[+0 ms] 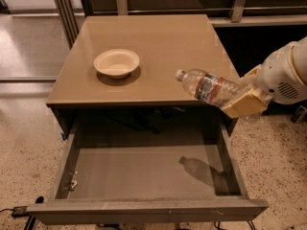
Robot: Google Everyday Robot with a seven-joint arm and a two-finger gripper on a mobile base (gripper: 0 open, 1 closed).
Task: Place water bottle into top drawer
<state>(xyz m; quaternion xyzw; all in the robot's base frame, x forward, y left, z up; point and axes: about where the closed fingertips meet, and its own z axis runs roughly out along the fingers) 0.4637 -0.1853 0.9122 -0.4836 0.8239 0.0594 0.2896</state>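
The water bottle [207,87] is clear with a white cap and a red-and-white label. It lies tilted in the air, cap to the left, over the front right corner of the tan tabletop [158,42]. My gripper [240,97] comes in from the right and is shut on the bottle's base end with its tan fingers [244,104]. The top drawer [144,166] is pulled open below the tabletop, its flat grey-brown bottom bare. The bottle's shadow falls on the drawer's right half.
A cream-coloured round bowl [116,63] sits on the tabletop's left side. A small metal bit [73,183] lies in the drawer's front left corner. Speckled floor surrounds the cabinet. Metal rails and a dark shelf stand behind it.
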